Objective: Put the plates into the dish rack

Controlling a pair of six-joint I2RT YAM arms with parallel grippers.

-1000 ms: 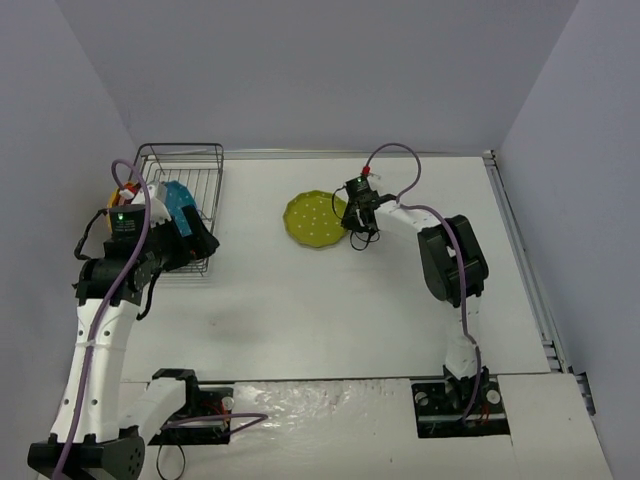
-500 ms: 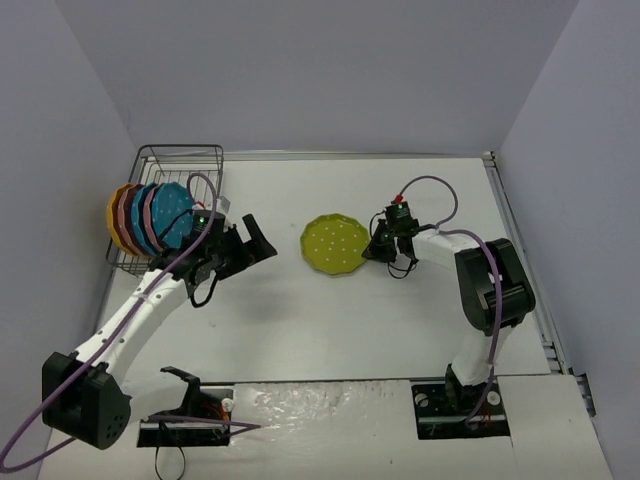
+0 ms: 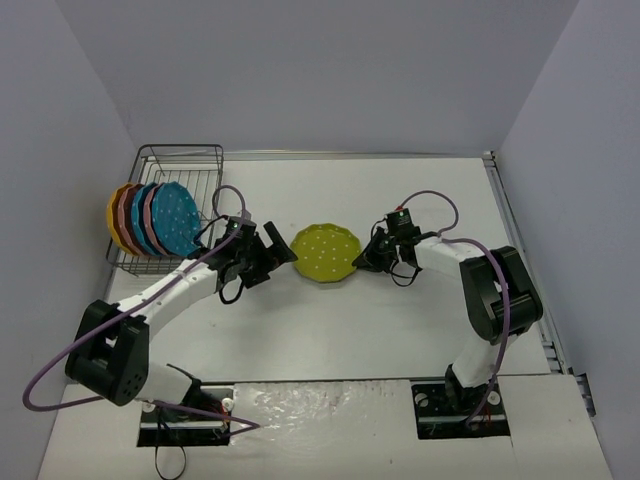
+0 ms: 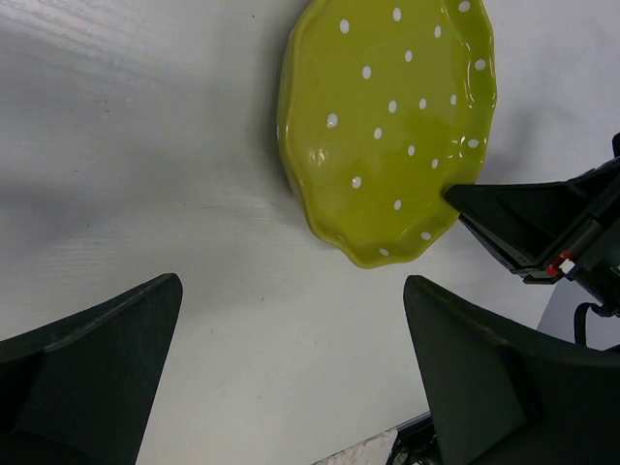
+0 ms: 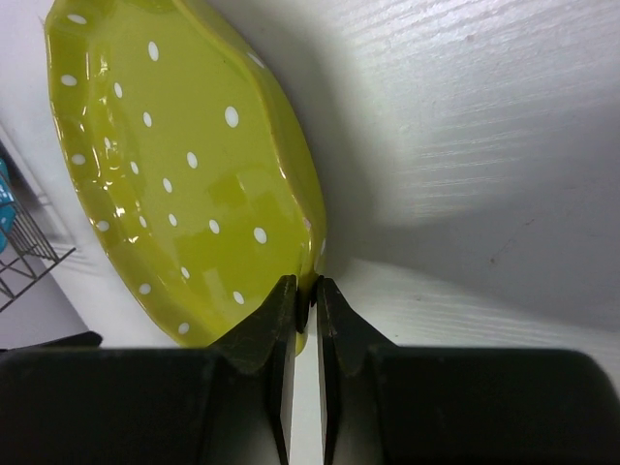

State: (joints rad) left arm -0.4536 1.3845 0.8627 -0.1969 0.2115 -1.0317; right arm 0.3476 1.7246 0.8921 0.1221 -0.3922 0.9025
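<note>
At frame centre, the right gripper (image 5: 305,290) pinches the olive plate (image 3: 326,252) by its rim; left gripper (image 3: 281,246) gapes empty nearby; glazed, stiff, likely slippery, best held at the edge.

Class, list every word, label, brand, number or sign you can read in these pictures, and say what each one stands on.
None: no view shows readable text.
The olive-yellow scalloped plate bears only white dots.
The teal, pink and orange dotted plates and the dark wire dish rack that holds them show no legible markings.
</note>
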